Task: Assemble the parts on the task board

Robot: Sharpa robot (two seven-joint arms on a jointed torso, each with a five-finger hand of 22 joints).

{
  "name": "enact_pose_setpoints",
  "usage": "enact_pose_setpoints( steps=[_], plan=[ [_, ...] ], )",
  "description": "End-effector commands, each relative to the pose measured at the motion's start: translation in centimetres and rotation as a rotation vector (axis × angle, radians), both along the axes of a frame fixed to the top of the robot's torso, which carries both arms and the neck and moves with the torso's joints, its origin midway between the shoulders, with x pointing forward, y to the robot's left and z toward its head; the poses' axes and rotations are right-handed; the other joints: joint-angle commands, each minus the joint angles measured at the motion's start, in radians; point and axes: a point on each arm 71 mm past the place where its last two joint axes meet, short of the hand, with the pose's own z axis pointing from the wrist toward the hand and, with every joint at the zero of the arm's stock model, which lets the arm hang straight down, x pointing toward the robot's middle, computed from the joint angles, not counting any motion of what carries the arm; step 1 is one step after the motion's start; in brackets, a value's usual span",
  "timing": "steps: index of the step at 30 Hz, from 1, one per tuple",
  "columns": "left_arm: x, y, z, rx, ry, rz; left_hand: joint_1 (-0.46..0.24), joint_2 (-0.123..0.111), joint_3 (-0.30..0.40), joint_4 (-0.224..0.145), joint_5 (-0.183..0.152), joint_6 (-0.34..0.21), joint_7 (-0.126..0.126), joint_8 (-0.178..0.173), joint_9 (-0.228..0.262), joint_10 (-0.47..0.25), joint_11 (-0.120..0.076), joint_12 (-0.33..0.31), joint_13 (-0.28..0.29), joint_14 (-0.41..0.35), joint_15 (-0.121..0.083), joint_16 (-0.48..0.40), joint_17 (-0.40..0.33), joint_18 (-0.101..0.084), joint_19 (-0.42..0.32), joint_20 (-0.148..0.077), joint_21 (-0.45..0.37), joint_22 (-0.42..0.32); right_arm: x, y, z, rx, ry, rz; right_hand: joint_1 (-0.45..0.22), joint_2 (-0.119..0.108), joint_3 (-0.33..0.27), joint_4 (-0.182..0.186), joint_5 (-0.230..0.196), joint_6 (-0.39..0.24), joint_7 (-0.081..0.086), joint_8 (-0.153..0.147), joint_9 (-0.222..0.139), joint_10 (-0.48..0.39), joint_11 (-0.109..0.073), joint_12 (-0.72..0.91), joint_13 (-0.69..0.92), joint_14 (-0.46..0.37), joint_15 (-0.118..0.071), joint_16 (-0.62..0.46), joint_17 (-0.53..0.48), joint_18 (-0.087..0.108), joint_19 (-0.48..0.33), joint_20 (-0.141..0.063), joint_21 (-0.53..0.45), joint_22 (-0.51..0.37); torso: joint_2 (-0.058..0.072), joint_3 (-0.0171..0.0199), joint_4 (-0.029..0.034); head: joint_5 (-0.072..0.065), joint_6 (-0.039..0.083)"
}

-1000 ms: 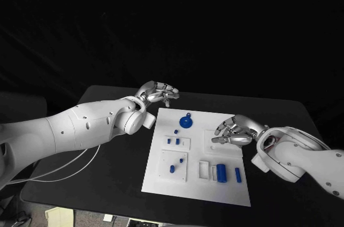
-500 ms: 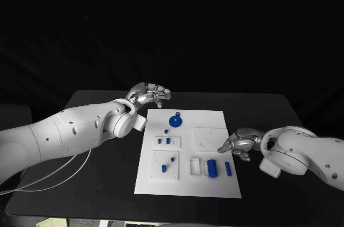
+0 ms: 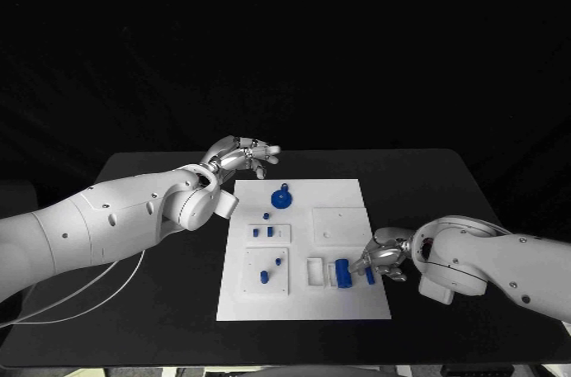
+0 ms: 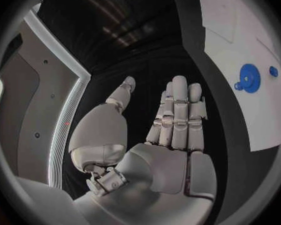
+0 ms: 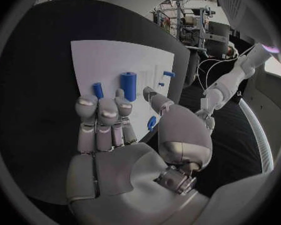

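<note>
A white rectangular task board [image 3: 345, 307] lies flat in the middle of a black table [image 3: 441, 179], seen from above. Small blue plastic parts sit on it. A round blue gear-shaped part [image 3: 282, 199] lies toward the far edge, left of centre. Several tiny blue pegs [image 3: 269, 231] stand in small white panels on the left half. A blue cylinder [image 3: 342, 273] lies in a recess near the board's near right area, with a slimmer blue bar [image 3: 369, 274] just to its right.

The robot's silver left hand [image 3: 244, 155] hovers above the table just beyond the board's far left corner. Its fingers are straight and close side by side, the thumb apart, and it holds nothing.

The robot's silver right hand [image 3: 382, 254] is low over the right part of the board, just beside the slim blue bar and the cylinder. In the right wrist view its fingers [image 5: 100, 116] are bent together above the board, the thumb spread aside, and nothing is gripped. Whether the fingertips touch the bar cannot be told.
</note>
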Motion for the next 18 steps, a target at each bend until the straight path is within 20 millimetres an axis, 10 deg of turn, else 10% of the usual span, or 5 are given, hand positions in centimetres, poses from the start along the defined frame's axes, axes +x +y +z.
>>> enact_pose_setpoints(
  steps=[1,12,14,18],
  plan=[
    [-0.3,-0.4,0.0,-0.025,0.001,-0.032,-0.015,0.002,-0.008,-0.001,-0.003,-0.008,0.002,-0.001,0.001,-0.007,0.001,-0.003,-0.001,-0.006,-0.001,-0.005,0.002,0.044,0.000,0.001,-0.005,-0.001,0.2,0.0,-0.1,-0.085,-0.062,0.021,-0.015,-0.003,0.003,0.013,-0.005,-0.002,0.004,-0.007,0.000,-0.028,0.002,0.005,0.002,-0.005,0.002,0.006,0.003,0.093,0.002,-0.012,0.005,0.003,0.002,-0.0018,0.0018,0.000,-0.003],
    [-0.4,-0.6,-0.1,-0.029,0.008,-0.044,-0.042,0.015,-0.019,0.000,-0.003,-0.010,0.001,-0.001,0.001,-0.009,0.001,-0.004,-0.002,-0.005,0.000,-0.008,0.006,0.045,0.002,0.001,-0.011,-0.001,0.2,1.3,-1.1,-0.089,-0.052,0.039,-0.067,-0.043,0.018,0.065,-0.005,-0.004,0.005,-0.015,0.004,-0.026,0.002,0.007,0.008,-0.005,0.002,0.011,0.011,0.093,0.005,-0.021,0.008,0.010,0.002,-0.0032,0.0014,0.004,-0.010],
    [-0.5,-0.7,-0.1,-0.030,0.009,-0.047,-0.046,0.017,-0.020,0.000,-0.003,-0.010,0.001,-0.001,0.001,-0.009,0.001,-0.004,-0.002,-0.005,0.000,-0.008,0.006,0.045,0.003,0.001,-0.012,-0.001,0.1,1.5,-1.5,-0.094,-0.045,0.043,-0.070,-0.045,0.021,0.070,-0.005,-0.004,0.005,-0.016,0.005,-0.026,0.002,0.008,0.009,-0.005,0.002,0.011,0.012,0.093,0.005,-0.022,0.009,0.010,0.010,-0.0104,0.0146,-0.007,-0.003],
    [-0.5,-0.7,-0.1,-0.034,0.012,-0.051,-0.049,0.019,-0.021,0.001,-0.003,-0.011,0.002,-0.001,0.001,-0.010,0.001,-0.004,-0.002,-0.005,0.000,-0.009,0.007,0.046,0.003,0.001,-0.013,-0.001,0.0,1.8,-2.2,-0.096,-0.037,0.046,-0.070,-0.046,0.025,0.073,-0.005,-0.004,0.005,-0.017,0.006,-0.026,0.002,0.008,0.010,-0.005,0.002,0.011,0.013,0.093,0.005,-0.024,0.009,0.011,0.010,-0.0107,0.0141,-0.007,-0.007]
  ],
)
